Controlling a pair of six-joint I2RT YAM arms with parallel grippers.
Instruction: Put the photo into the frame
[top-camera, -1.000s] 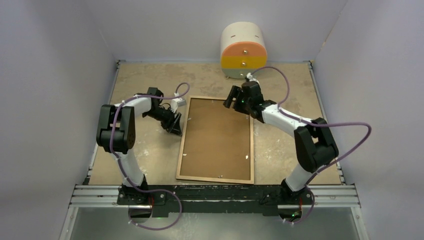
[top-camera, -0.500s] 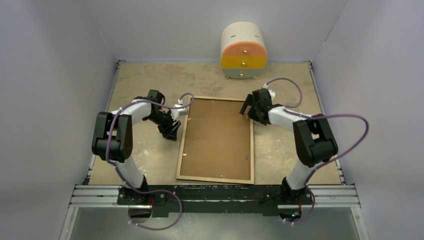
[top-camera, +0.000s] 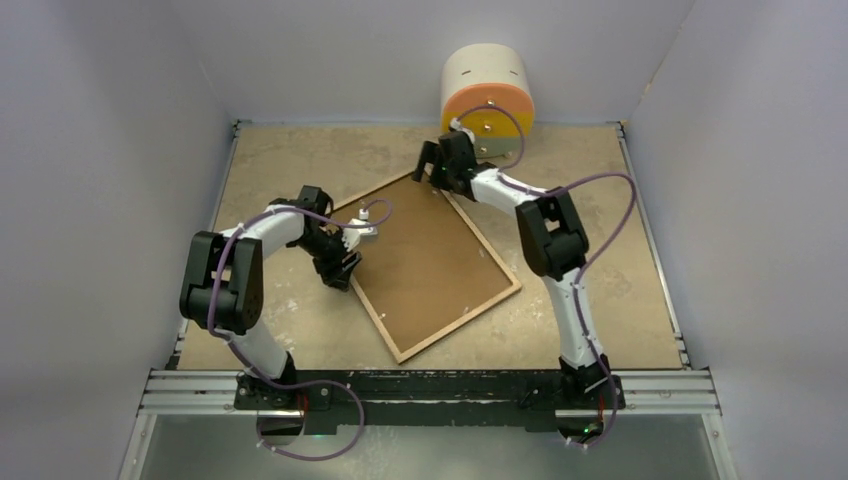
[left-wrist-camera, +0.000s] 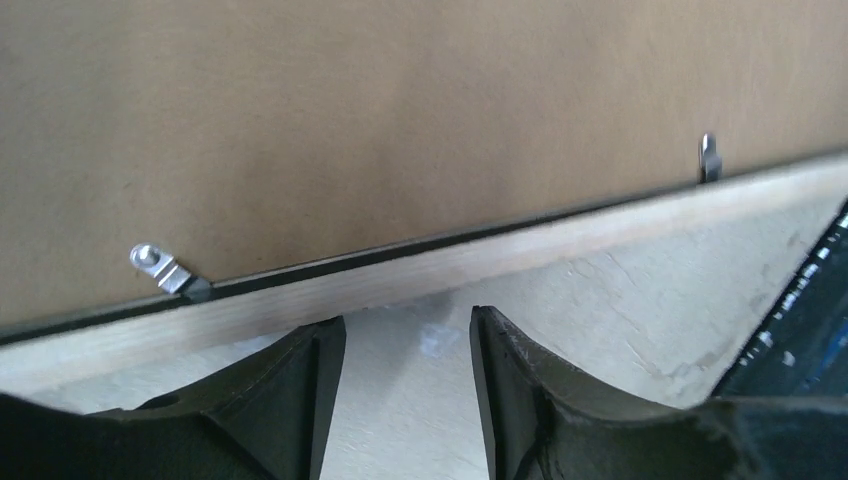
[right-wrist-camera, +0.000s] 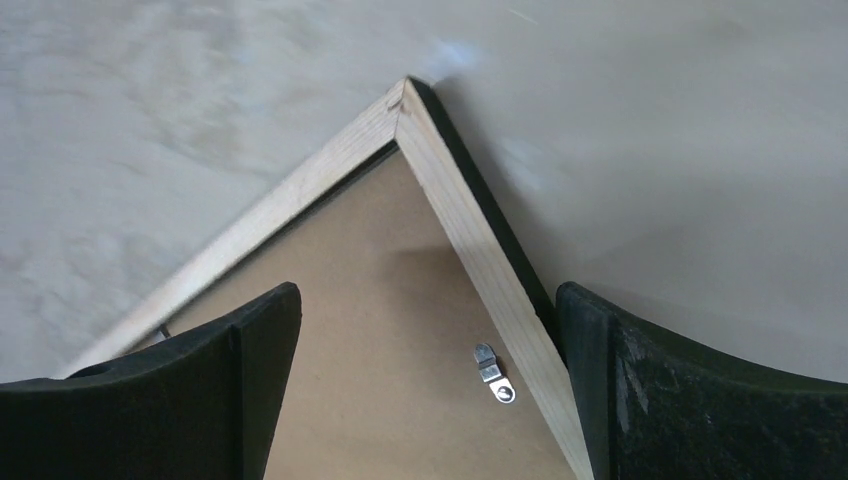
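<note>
The frame (top-camera: 462, 322) lies face down and skewed on the table, its light wood back up and a brown backing board (top-camera: 430, 265) inside it. The photo is out of view. My left gripper (top-camera: 345, 262) sits low at the frame's left long edge (left-wrist-camera: 450, 265). It is open, and only bare table shows between its fingers (left-wrist-camera: 408, 330). My right gripper (top-camera: 432, 165) hovers wide open over the frame's far corner (right-wrist-camera: 470, 235), with the corner between its fingers (right-wrist-camera: 430, 300). Neither gripper holds anything.
Small metal turn clips (left-wrist-camera: 160, 268) (right-wrist-camera: 495, 372) sit along the inner rim over the backing board. A round white drawer unit with an orange front (top-camera: 487, 95) stands at the back wall, just behind the right gripper. Grey walls enclose the table.
The frame has turned counterclockwise, its far end swinging left. My right arm has swung left and farther back to the far corner, its gripper opening wider. The left gripper has stayed by the left edge.
</note>
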